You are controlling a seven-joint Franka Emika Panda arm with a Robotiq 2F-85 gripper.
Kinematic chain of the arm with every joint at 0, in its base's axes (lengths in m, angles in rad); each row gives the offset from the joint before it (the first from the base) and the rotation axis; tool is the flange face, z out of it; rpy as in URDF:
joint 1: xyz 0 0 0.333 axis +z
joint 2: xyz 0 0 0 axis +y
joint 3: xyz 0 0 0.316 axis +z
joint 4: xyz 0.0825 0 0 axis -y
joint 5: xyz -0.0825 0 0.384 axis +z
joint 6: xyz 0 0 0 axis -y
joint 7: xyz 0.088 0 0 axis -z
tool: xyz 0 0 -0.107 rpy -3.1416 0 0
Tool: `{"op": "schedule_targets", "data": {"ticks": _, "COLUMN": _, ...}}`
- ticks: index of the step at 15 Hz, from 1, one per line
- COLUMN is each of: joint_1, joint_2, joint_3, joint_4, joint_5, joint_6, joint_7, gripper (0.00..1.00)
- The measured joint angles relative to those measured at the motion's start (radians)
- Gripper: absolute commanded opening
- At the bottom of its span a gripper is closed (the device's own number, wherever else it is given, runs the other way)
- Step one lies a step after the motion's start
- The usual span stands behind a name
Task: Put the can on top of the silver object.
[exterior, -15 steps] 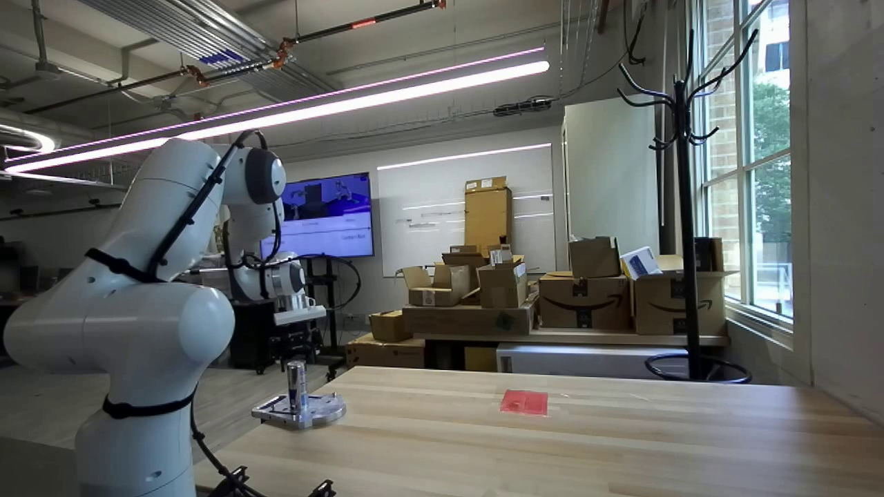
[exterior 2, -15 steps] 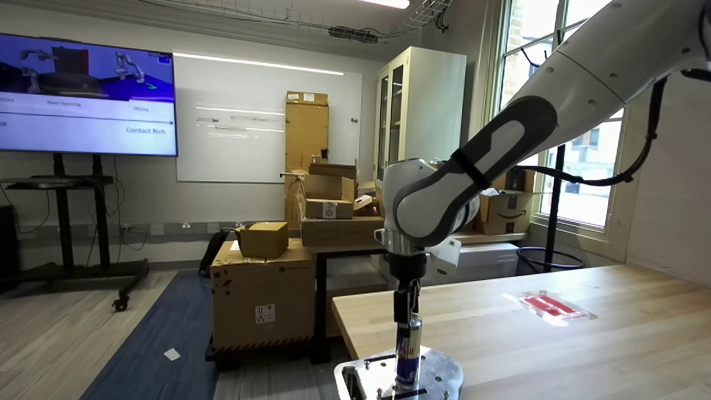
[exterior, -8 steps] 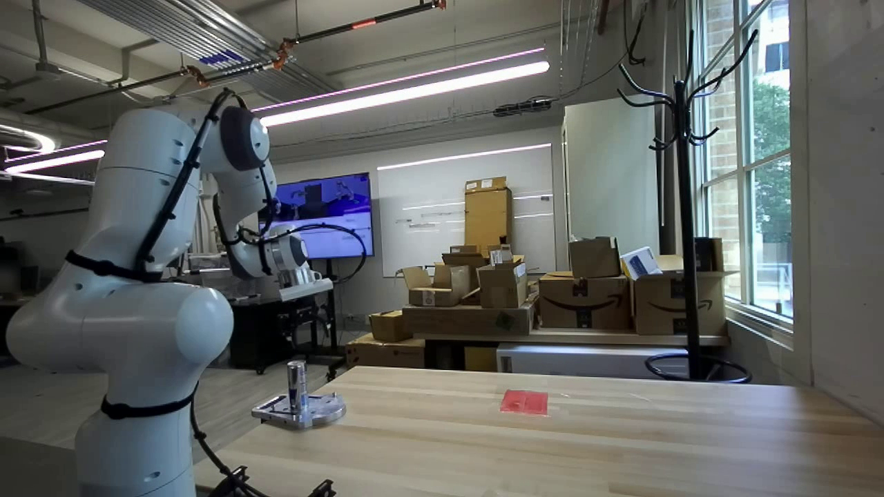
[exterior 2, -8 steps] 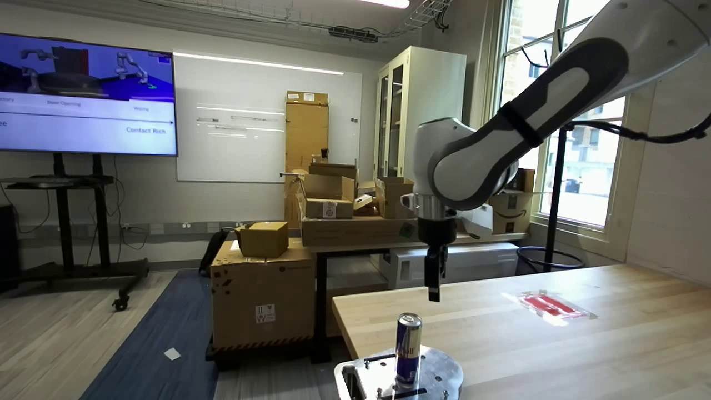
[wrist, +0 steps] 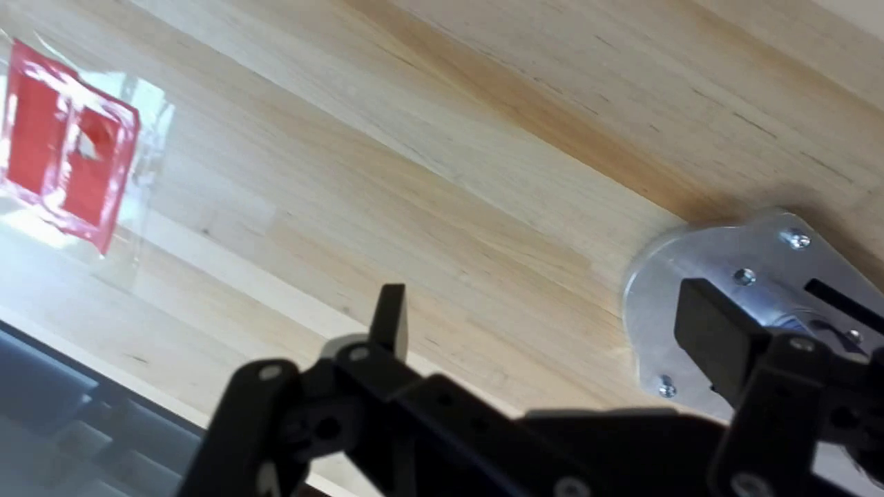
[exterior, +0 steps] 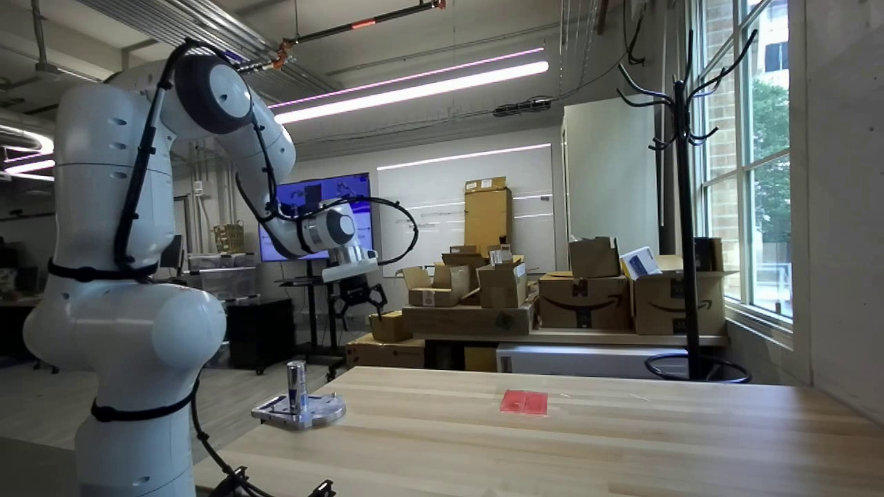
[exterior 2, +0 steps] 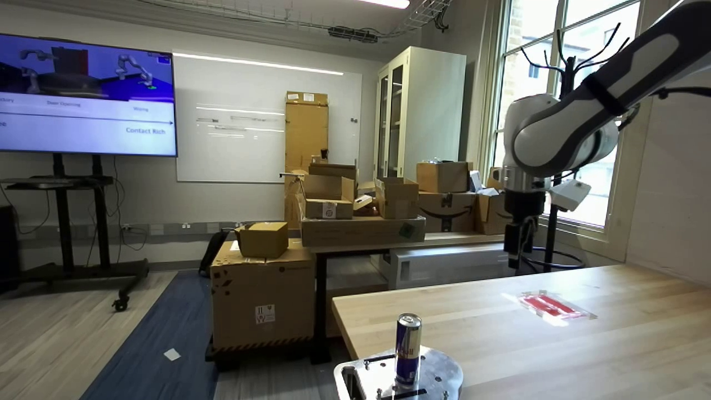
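The can (exterior: 297, 386) is a slim dark-blue and silver cylinder. It stands upright on top of the silver object (exterior: 328, 408), a low flat metal plate at the table's edge; the can (exterior 2: 408, 349) and the plate (exterior 2: 444, 371) show likewise in an exterior view. My gripper (exterior: 362, 317) is open and empty, well above the table and away from the can, with the gripper (exterior 2: 519, 261) over the table's far side in an exterior view. In the wrist view the fingers (wrist: 542, 304) stand wide apart; one partly covers the silver plate (wrist: 663, 297), and the can is mostly hidden there.
A flat red piece (exterior: 524, 402) is taped to the wooden table (exterior: 621, 449); it shows in the wrist view (wrist: 90, 166) too. Cardboard boxes (exterior: 583, 301) stand on a bench behind the table. A black coat stand (exterior: 687, 241) is near the window.
My gripper, at the can's top a second ago, has risen and moved away from it toward the table's far side. The can stays upright on the silver plate.
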Motion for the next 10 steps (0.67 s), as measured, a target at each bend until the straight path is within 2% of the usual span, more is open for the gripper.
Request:
{"op": "schedule_targets", "data": {"ticks": 5, "joint_1": -0.049, "joint_2": -0.08, "joint_3": -0.072, "joint_4": -0.051, "joint_5": 0.056, "joint_6": 0.0, "joint_7": 0.0, "gripper": 1.0}}
{"op": "schedule_targets", "data": {"ticks": 10, "joint_1": -0.052, "joint_2": -0.093, "joint_3": -0.082, "joint_4": -0.066, "joint_5": 0.067, "joint_6": 0.0, "joint_7": 0.0, "gripper": 1.0}}
